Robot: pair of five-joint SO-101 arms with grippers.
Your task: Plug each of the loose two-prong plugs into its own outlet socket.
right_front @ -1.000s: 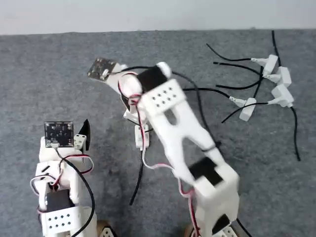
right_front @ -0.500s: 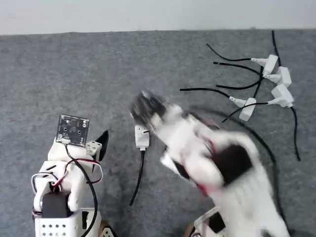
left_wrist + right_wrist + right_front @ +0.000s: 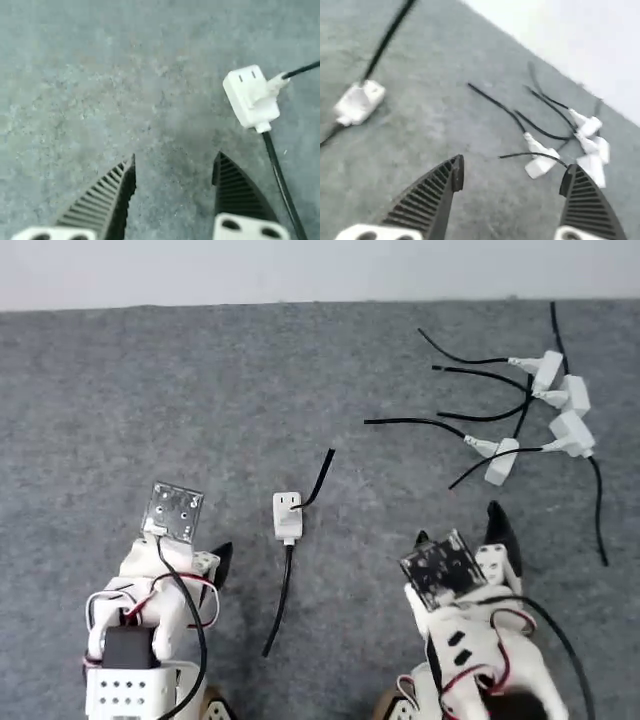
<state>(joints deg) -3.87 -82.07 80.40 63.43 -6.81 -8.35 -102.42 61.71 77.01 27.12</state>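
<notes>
Socket (image 3: 287,515) lies mid-table between the arms, just right of and beyond the left gripper (image 3: 175,165), whose fingers are spread and empty. Right gripper (image 3: 514,172), likewise spread and empty, sits just on the near side of the far-right plug cluster (image 3: 545,405).

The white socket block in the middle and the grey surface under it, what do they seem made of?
The socket block looks like smooth hard white plastic: even colour, rounded moulded edges. The grey surface looks like felt or short-pile carpet: mottled, fuzzy, matte; which, I can't tell.
</notes>
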